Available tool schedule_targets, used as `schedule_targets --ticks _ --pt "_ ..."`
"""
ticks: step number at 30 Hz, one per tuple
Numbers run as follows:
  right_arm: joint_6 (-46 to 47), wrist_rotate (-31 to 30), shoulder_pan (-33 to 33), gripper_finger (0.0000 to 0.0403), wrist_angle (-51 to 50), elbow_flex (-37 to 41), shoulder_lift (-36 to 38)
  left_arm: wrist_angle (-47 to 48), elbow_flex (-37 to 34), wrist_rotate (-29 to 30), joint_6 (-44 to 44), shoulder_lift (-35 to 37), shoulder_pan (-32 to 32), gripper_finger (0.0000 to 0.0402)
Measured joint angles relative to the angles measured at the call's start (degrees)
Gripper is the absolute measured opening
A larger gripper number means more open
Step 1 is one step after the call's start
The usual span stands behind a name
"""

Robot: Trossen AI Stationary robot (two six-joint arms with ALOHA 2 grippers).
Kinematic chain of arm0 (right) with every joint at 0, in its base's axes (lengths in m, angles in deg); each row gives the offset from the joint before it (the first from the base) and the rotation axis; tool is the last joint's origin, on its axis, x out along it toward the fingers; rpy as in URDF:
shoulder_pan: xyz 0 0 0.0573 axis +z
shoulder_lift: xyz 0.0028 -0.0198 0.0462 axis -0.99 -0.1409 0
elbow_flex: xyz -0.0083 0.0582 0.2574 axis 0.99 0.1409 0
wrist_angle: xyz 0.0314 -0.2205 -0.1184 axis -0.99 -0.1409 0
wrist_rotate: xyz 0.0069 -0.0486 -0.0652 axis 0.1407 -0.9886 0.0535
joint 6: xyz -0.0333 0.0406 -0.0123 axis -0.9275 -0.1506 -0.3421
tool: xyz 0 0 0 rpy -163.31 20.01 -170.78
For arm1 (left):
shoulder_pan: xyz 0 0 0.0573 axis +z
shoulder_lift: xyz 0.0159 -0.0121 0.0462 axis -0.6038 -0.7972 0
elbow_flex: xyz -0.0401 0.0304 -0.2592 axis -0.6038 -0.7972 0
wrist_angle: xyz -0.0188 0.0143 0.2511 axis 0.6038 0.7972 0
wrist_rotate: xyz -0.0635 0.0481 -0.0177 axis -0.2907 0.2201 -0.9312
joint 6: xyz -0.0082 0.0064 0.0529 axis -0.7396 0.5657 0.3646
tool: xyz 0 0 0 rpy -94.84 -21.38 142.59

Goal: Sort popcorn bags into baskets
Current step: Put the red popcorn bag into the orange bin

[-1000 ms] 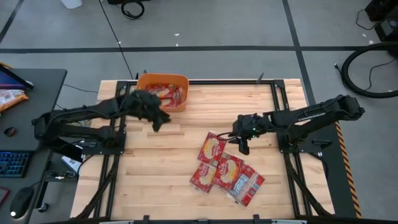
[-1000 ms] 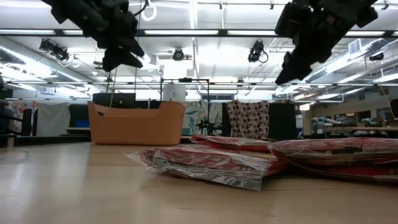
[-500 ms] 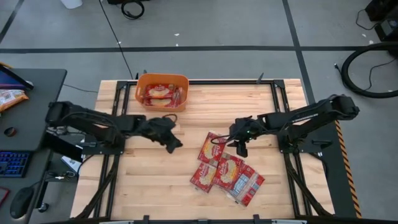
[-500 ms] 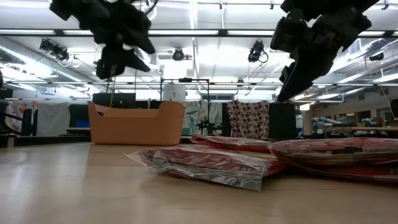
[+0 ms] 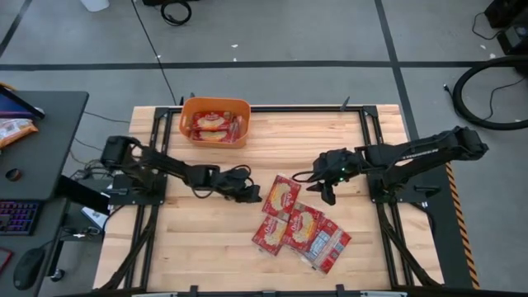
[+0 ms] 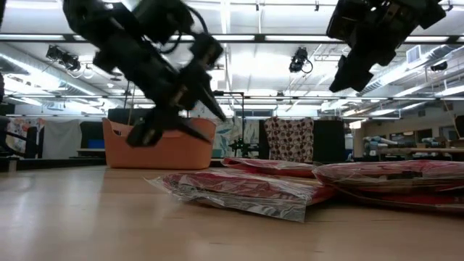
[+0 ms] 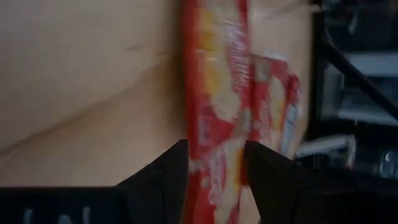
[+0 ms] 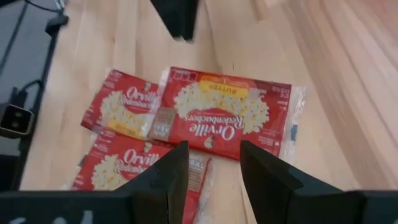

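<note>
Left arm back from the bin, lining up on the next popcorn bag

My left gripper (image 5: 252, 195) has swung away from the orange bin (image 5: 216, 121), where red bags already lie, and come down beside the nearest popcorn bag (image 5: 280, 197) of the pile on the surface; its jaws stand apart and empty, straddling the bag's edge in the wrist view; the right gripper (image 5: 327, 192), jaws also apart, hovers at the pile's far side from the bin; I judge another pick is about to begin.

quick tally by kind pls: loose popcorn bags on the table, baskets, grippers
popcorn bags loose on the table: 4
orange basket: 1 (it holds more bags, too bunched to count)
grippers: 2, the left gripper and the right gripper
total: 7
</note>
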Motion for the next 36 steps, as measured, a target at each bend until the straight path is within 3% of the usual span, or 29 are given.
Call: schedule_targets --ticks 12,19,28,36 --pt "1.2 -1.3 2.8 0.0148 1.9 0.0 0.9 -5.7 3.5 0.4 -2.1 -10.4 0.7 0.0245" --pt "1.5 -2.8 3.6 0.0148 3.2 0.0 0.9 0.7 13.4 0.4 -0.8 -16.5 0.7 0.0239" --pt "2.7 -2.8 3.7 0.0148 3.4 0.0 0.9 2.7 17.3 5.0 2.7 -18.6 1.7 0.016" --pt "2.7 -2.8 3.7 0.0148 3.4 0.0 0.9 0.0 17.3 1.9 6.8 -18.5 3.3 0.0033"
